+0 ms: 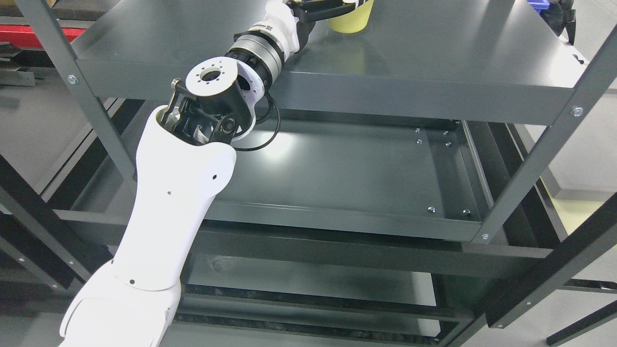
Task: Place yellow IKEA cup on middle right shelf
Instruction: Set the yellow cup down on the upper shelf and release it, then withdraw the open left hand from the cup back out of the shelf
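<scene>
Head view: the robot's left arm (164,212) rises from the lower left corner of the frame, its white shell bending at an exposed black and silver joint, and reaches up and over the front lip of the upper shelf (434,53) of a dark grey metal rack. The left hand (320,8) sits at the very top edge of the frame, largely cropped; its dark fingers (332,6) lie against the side of the yellow IKEA cup (350,20) and appear to grip it, though the crop hides most of the hold. Only the cup's lower part shows, pale yellow, upright, its base resting on or just over the shelf surface near the back, at about the shelf's middle. A faint yellow reflection sits on the grey metal just below it. Under that level lies a lower shelf (347,168), a shallow grey tray with a bright glare patch near its left side and small screws along its right rim. Grey uprights (544,144) frame the rack at left and right. A blue object (540,5) peeks in at the top right corner beyond the rack. The right arm does not appear.
</scene>
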